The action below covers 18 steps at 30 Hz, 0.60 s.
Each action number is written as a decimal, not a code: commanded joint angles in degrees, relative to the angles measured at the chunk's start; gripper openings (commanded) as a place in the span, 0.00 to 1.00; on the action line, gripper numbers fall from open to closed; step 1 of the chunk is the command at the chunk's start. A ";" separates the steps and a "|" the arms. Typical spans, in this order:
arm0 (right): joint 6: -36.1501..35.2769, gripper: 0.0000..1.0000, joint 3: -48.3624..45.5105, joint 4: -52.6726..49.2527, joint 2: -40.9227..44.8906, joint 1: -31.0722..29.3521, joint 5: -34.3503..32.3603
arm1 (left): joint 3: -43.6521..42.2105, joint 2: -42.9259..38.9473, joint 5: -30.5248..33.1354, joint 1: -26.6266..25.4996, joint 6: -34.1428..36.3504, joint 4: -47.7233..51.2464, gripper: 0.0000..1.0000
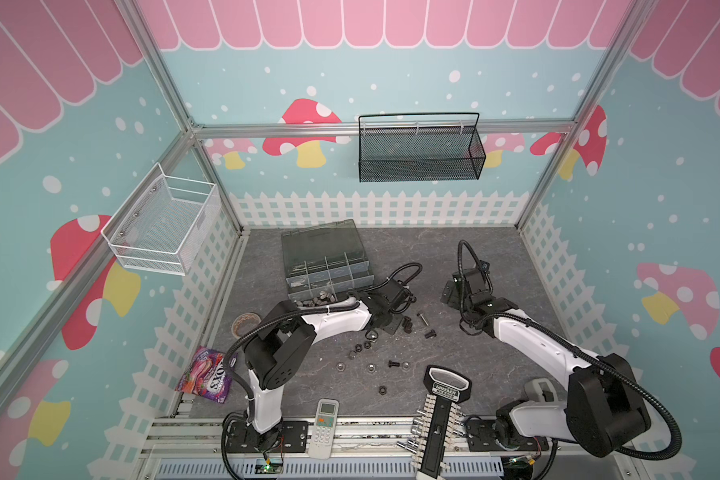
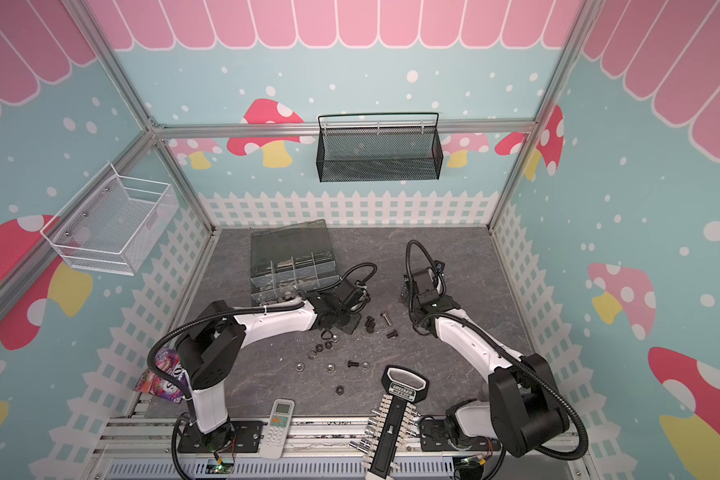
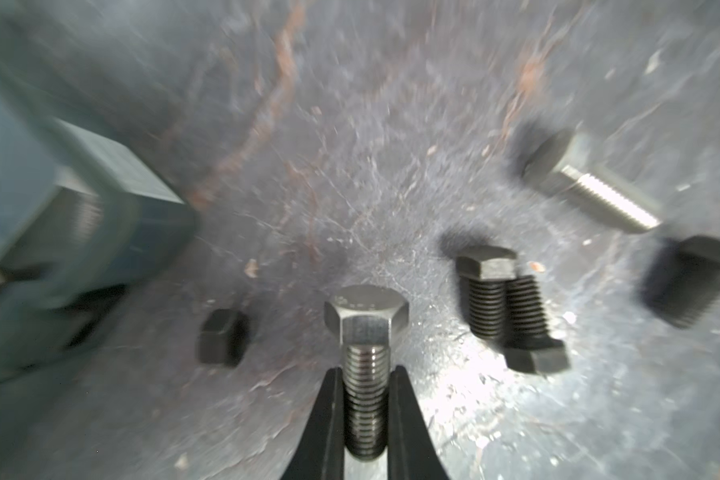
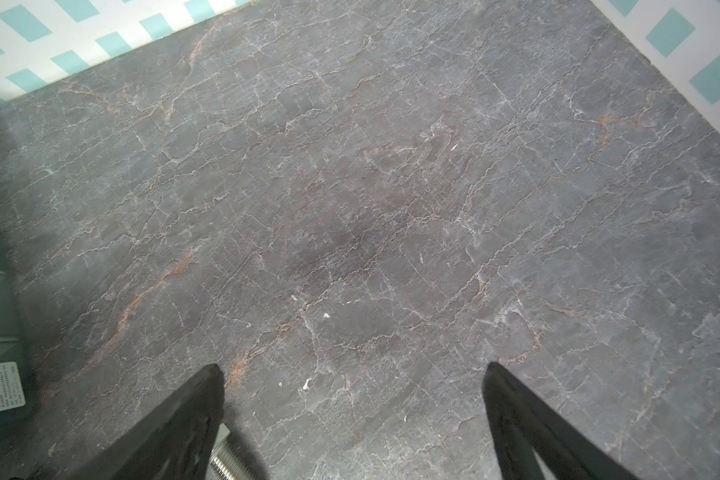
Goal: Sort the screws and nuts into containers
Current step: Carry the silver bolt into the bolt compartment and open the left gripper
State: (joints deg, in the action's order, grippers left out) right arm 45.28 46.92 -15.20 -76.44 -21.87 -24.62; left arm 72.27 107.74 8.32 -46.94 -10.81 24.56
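Open room: tabletop [image 4: 391, 208] is bare under R gripper [image 4: 352, 365], out to the fence-print wall edges. Organizer box [image 1: 325, 266] sits rear-left with lid up; its near corner is seen, blurred, beside L gripper [image 3: 366, 370].
Counted in L wrist view: 3 black screws [image 3: 487, 299], 1 loose silver screw [image 3: 599, 195].
L jaws are pinched on held silver screw [image 3: 366, 316] at the thread, head free. R jaws are spread wide, nothing held.
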 commanded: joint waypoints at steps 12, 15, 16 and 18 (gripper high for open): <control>1.21 0.98 0.70 -0.40 0.34 -0.35 -0.44 | -1.45 -9.53 3.42 13.46 11.48 -1.66 0.05; 1.18 0.98 0.98 -0.36 0.01 -0.41 -0.13 | -0.20 -8.05 2.51 15.47 14.62 -1.57 0.05; 1.22 0.98 1.06 -0.40 -0.09 -0.35 -0.02 | 0.37 -7.45 1.77 15.96 15.29 -1.34 0.05; 1.17 0.98 1.14 -0.39 -0.19 -0.34 0.10 | 1.08 -6.28 0.44 16.64 16.45 -1.35 0.05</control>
State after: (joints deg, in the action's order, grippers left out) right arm 45.28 46.94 -15.20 -76.42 -21.87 -24.43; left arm 71.44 99.85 10.48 -31.20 1.19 24.14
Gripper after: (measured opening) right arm 0.984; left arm 0.126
